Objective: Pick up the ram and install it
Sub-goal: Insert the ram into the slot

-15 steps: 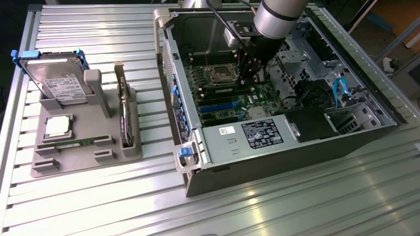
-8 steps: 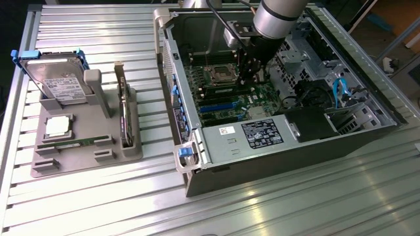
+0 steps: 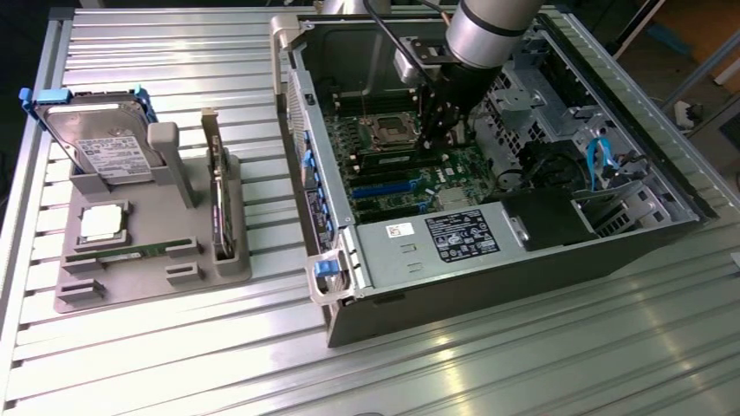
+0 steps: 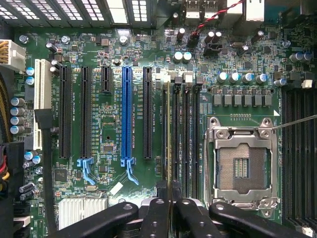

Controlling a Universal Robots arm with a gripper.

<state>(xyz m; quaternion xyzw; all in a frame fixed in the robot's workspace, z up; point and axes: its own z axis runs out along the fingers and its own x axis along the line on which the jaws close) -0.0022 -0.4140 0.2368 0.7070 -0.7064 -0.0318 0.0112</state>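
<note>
Green and seen almost edge-on, the ram (image 4: 169, 139) hangs as a thin line between the two dark fingers (image 4: 154, 208) of the gripper (image 4: 168, 191), which are pinched nearly together on its upper edge. It runs along the bank of black memory slots (image 4: 184, 134), on the side away from the open processor socket (image 4: 242, 153); whether it has reached the bottom of a slot I cannot tell. Room here is tight: neighbouring slots lie just beside it on one flank, and a long black card slot (image 4: 147, 114) and a blue one (image 4: 127, 114) stand near on the other. In the exterior view the arm (image 3: 491, 26) drops through the open side of the computer case (image 3: 509, 286), with the gripper (image 3: 443, 130) low over the board and the case walls rising all round (drive bay and blue cable (image 3: 595, 160) crowd the exterior view's right, a labelled box (image 3: 463, 234) sits at the near edge). That wider view also takes in the ribbed metal table (image 3: 463, 364) and, well apart on the exterior view's left, a grey holder (image 3: 151, 282) carrying a hard drive (image 3: 104, 139), a square chip (image 3: 102, 221), an upright dark card (image 3: 217, 199) and a second green stick (image 3: 110, 253) lying flat along its front. The wrist view adds the board's fine detail, such as a silver finned block (image 4: 81, 210) near the fingers.
</note>
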